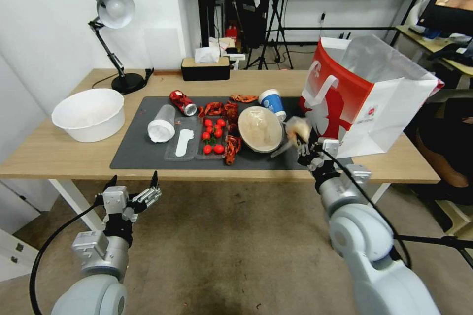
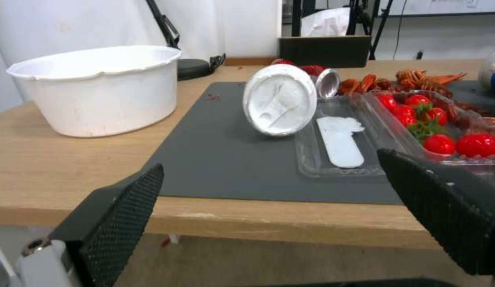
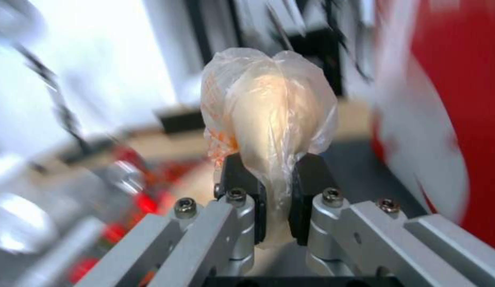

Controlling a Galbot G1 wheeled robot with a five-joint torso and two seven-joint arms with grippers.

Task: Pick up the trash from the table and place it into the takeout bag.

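My right gripper [image 1: 300, 143] [image 3: 277, 175] is shut on the clear-wrapped beige lump [image 1: 297, 129] [image 3: 269, 111], holding it above the mat just left of the takeout bag [image 1: 369, 98]. On the dark mat [image 1: 143, 147] lie the crushed red can [image 1: 183, 102], the clear plastic cup [image 1: 161, 130] [image 2: 280, 100] on its side, the blue-and-white paper cup [image 1: 272, 102] and the tilted beige bowl [image 1: 260, 129]. My left gripper [image 1: 134, 188] [image 2: 269, 207] hangs open just in front of the table's [image 1: 59, 157] front edge, facing the plastic cup.
A white basin [image 1: 89, 114] [image 2: 98, 87] stands at the table's left, a black desk lamp [image 1: 114, 19] behind it and a tissue box [image 1: 205, 68] at the back. A clear tray [image 1: 197, 145] holds cherry tomatoes [image 1: 213, 135], with red crayfish shells [image 1: 231, 145] beside it.
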